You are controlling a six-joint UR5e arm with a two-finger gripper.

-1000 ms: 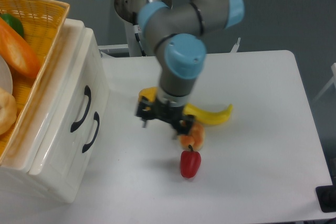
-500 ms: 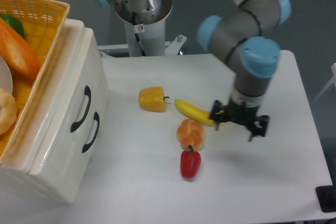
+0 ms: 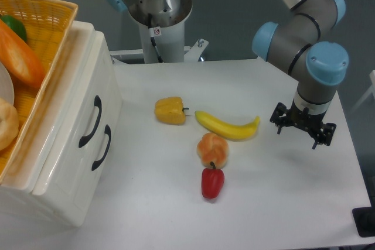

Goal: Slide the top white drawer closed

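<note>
The top white drawer [image 3: 75, 99] is the upper front of the white cabinet at the left, with a curved black handle [image 3: 91, 122]. Its front looks about level with the lower drawer front [image 3: 79, 181], and I see no gap. My gripper [image 3: 301, 132] hangs over the right side of the table, far from the cabinet. Its fingers [image 3: 278, 126] are spread wide apart and hold nothing.
A yellow wicker basket [image 3: 55, 30] with food rests on top of the cabinet. On the table between cabinet and gripper lie a yellow pepper [image 3: 170, 110], a banana [image 3: 228, 127], an orange pastry [image 3: 212, 149] and a red pepper [image 3: 212, 182]. The robot base [image 3: 157, 10] stands behind.
The arm has swung from just right of the cabinet, above the fruit, across to the right side of the table. The drawers and the fruit have not moved.
</note>
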